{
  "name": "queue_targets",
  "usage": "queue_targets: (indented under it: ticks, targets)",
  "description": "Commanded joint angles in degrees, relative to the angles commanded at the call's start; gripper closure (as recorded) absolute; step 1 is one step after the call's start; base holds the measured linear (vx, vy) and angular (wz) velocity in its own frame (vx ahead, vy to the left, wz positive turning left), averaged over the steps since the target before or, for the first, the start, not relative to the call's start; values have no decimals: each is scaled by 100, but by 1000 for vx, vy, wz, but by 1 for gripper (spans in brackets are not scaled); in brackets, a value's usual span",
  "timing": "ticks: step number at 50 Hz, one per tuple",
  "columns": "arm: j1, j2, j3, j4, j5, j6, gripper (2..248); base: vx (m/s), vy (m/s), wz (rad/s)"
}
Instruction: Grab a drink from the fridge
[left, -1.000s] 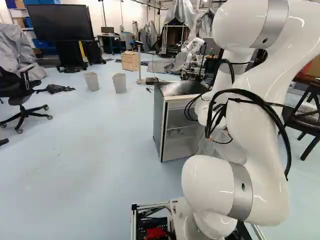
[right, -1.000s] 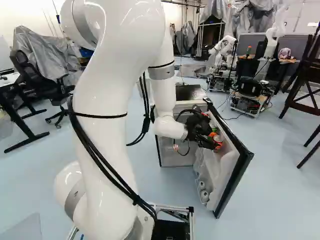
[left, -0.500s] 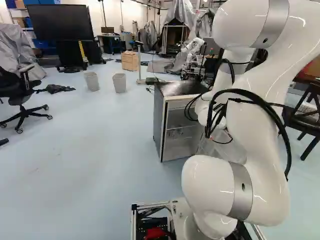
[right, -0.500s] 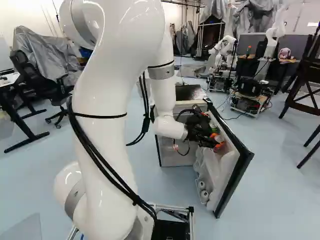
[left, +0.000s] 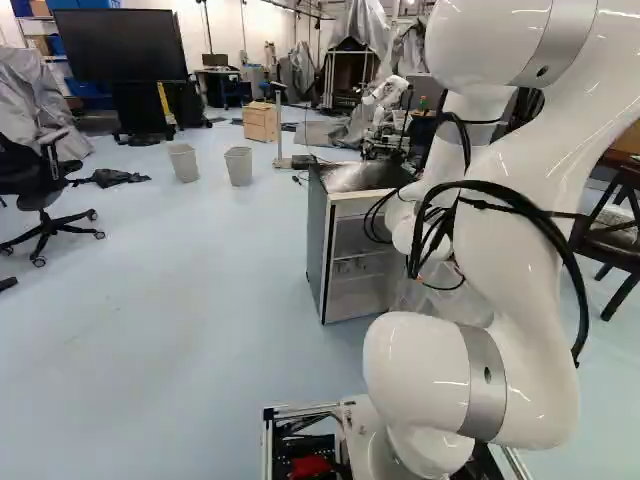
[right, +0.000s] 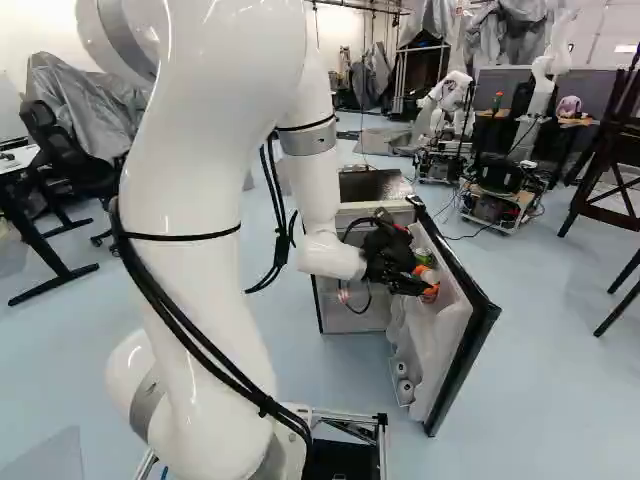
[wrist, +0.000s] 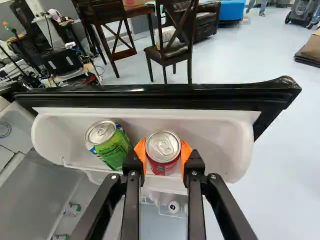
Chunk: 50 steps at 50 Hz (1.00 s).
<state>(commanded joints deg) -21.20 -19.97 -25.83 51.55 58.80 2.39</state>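
wrist view: gripping the round, metal-topped red can (wrist: 162, 150) between two orange-padded fingers (wrist: 185, 152), partly covered at the flanks, within the outline of the smooth white door bin (wrist: 220, 125), hard to tell whether lifted or resting, beside the green can (wrist: 112, 150). left base view: hiding cans and fingers behind the glossy white arm (left: 520, 240), right of the middle.

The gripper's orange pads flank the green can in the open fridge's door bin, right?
No, not the green can: the wrist view shows the gripper's orange pads flanking the red can, in the open fridge's door bin.
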Motion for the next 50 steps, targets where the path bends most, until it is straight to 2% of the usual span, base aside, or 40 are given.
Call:
queue_targets:
  ticks: [22,50]
  targets:
    - [353,870,734,0,0,0,160,0,0,0]
    - [1057,1604,1367,0,0,0,160,0,0,0]
